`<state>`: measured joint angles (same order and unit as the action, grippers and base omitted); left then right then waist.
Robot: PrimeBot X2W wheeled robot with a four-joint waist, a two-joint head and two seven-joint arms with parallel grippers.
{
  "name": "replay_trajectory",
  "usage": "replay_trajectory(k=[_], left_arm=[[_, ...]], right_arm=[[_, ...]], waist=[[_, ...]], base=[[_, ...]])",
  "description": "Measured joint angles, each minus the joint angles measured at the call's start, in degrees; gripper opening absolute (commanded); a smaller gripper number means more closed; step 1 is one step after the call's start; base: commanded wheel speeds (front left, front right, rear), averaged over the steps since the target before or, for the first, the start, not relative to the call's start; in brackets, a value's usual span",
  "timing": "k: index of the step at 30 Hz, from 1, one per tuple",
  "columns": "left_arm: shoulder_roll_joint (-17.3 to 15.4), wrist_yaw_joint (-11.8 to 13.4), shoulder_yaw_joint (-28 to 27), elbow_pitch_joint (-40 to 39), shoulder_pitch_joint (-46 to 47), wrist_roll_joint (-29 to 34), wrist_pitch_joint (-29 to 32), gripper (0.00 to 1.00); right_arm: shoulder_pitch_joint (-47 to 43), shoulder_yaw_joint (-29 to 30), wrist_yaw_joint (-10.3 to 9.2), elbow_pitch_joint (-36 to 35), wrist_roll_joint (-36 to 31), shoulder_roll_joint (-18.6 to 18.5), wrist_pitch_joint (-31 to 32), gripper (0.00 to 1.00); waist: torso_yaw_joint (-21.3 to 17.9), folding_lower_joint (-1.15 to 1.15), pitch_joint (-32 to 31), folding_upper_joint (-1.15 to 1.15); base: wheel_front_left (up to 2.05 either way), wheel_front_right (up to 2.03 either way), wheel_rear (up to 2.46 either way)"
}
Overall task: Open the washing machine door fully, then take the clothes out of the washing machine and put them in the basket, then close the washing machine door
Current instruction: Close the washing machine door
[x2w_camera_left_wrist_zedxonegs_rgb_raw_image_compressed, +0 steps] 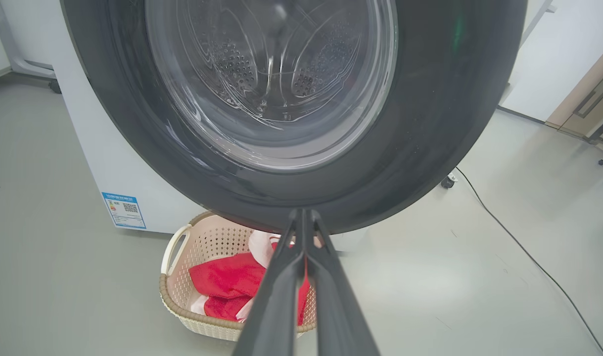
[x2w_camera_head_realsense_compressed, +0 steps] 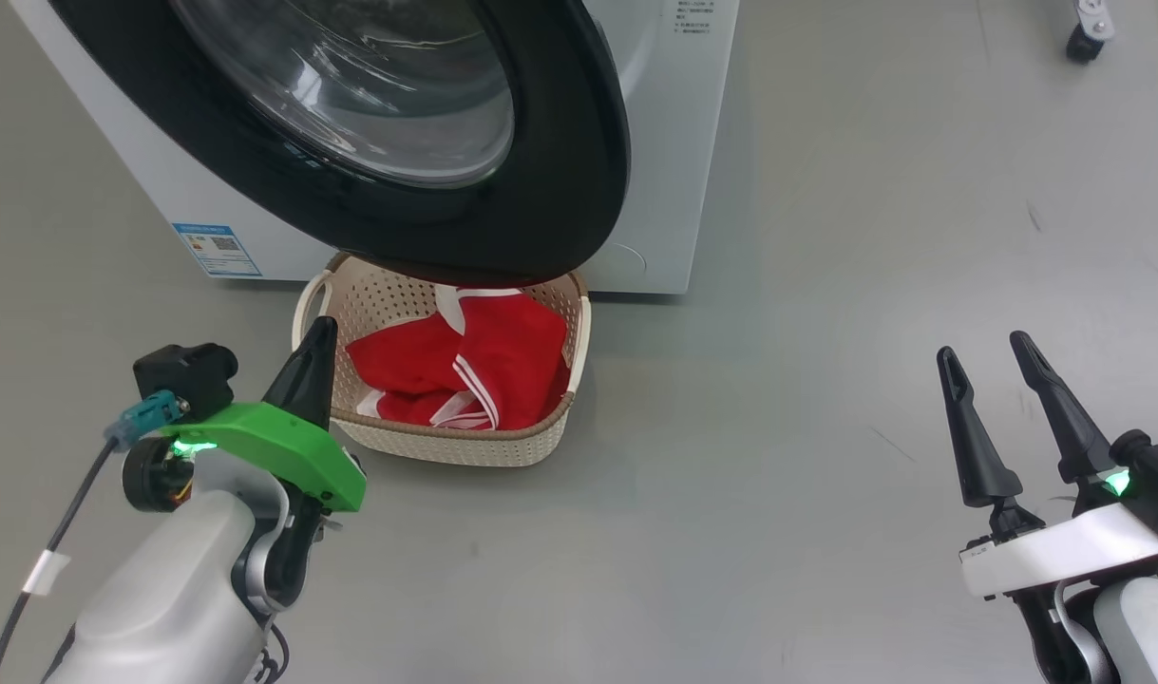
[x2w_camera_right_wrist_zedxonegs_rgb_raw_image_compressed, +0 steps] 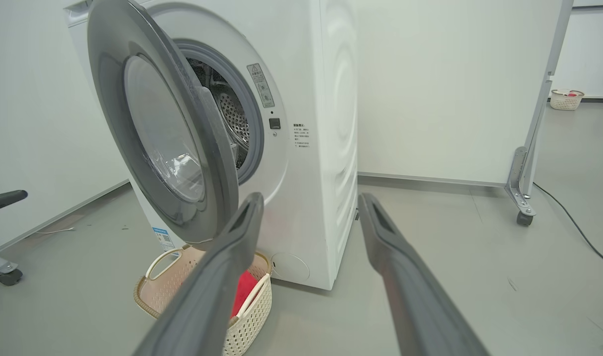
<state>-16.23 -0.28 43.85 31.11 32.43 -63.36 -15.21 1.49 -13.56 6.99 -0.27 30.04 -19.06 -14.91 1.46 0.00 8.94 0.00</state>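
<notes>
Grey floor (x2w_camera_head_realsense_compressed: 825, 285), smooth with a dull sheen and faint scuffs; a white partition wall (x2w_camera_right_wrist_zedxonegs_rgb_raw_image_compressed: 454, 89) stands behind in the right wrist view.

Left gripper (x2w_camera_head_realsense_compressed: 320, 332): two long dark fingers pressed together to a single point, nothing between them. In the left wrist view the joined tips line up with the lower edge of the washing machine door (x2w_camera_left_wrist_zedxonegs_rgb_raw_image_compressed: 430, 123) (contact or a small gap: cannot tell).

Right gripper (x2w_camera_head_realsense_compressed: 983, 349): fingers spread wide, holding nothing, touching nothing, over bare floor.

Door: directly ahead of and above the left tips, and well apart from the right gripper, ahead and to its left. It has a broad, glossy black round ring and a bulging clear glass bowl at centre. The right wrist view shows it ajar, swung partway out from the porthole, with the perforated metal drum (x2w_camera_right_wrist_zedxonegs_rgb_raw_image_compressed: 227, 109) visible behind it.

Basket (x2w_camera_head_realsense_compressed: 465, 446): just beside the left tips, on their right, under the door's lower edge, on the floor near the base of the washing machine (x2w_camera_head_realsense_compressed: 673, 142). Cream plastic, rounded rectangle, perforated walls, brown woven-look rim, loop handle.

Clothes (x2w_camera_head_realsense_compressed: 484, 361): inside the basket. Soft, crumpled bright red fabric with white stripes and trim.

Machine: white, boxy, smooth panels. A small blue label (x2w_camera_head_realsense_compressed: 216, 249) sits low on the front, ahead and left of the left gripper.
</notes>
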Motion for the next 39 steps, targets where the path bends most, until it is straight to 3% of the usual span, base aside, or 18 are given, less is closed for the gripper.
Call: replay_trajectory(k=[3,11,19,24,30,31,32,33,39], left_arm=[[-0.3,1.1,-0.2,-0.9,-1.0,2.3,0.0,0.0],[-0.8,5.6,-9.7,-9.6,-5.4,13.0,0.5,0.0],[-0.5,6.6,-15.0,-15.8,-14.1,20.9,0.5,0.0],[-0.4,6.8,-15.2,-18.6,-17.9,29.4,0.5,0.0],[1.5,7.1,-16.8,-20.8,-22.9,32.5,0.5,0.02],[1.9,7.1,-17.3,-20.9,-23.8,32.8,0.5,0.26],[2.4,7.1,-17.8,-21.1,-24.5,32.9,0.5,0.58],[2.9,7.1,-18.1,-21.4,-25.1,33.1,0.5,1.0],[4.9,7.1,-20.1,-23.0,-27.8,34.6,0.5,1.0]], right_arm=[[-0.4,0.3,0.0,0.0,-0.4,0.2,0.0,1.0],[-2.6,2.0,0.0,0.0,-1.0,1.0,0.0,1.0],[-3.3,1.8,0.0,-0.7,-2.0,1.3,0.0,1.0],[-3.8,2.0,0.0,-0.7,-2.0,1.5,0.0,1.0],[-4.4,1.7,0.0,-0.7,-2.5,2.3,0.0,1.0],[-4.4,1.7,0.0,-0.7,-2.5,2.4,0.0,1.0],[-4.4,1.7,0.0,-0.7,-2.5,2.5,0.0,1.0],[-4.4,1.7,0.0,-0.7,-2.5,2.6,0.0,1.0],[-4.5,2.2,0.0,-0.7,-3.0,2.9,0.0,1.0]], waist=[[0.9,0.0,-0.8,0.0],[4.2,0.0,-3.5,0.0],[6.0,0.0,-4.7,0.0],[6.3,0.0,-5.1,0.0],[6.4,0.0,-5.3,0.0],[6.4,0.0,-5.3,0.0],[6.3,0.0,-5.3,0.0],[6.3,0.0,-5.4,0.0],[6.0,0.0,-5.3,0.0]], base=[[0.0,0.0,0.0],[0.0,0.0,0.0],[0.0,0.0,0.0],[0.0,0.0,0.0],[0.0,0.0,0.0],[0.0,0.0,0.0],[0.0,0.0,0.0],[0.0,0.0,0.0],[0.0,0.0,0.0]])
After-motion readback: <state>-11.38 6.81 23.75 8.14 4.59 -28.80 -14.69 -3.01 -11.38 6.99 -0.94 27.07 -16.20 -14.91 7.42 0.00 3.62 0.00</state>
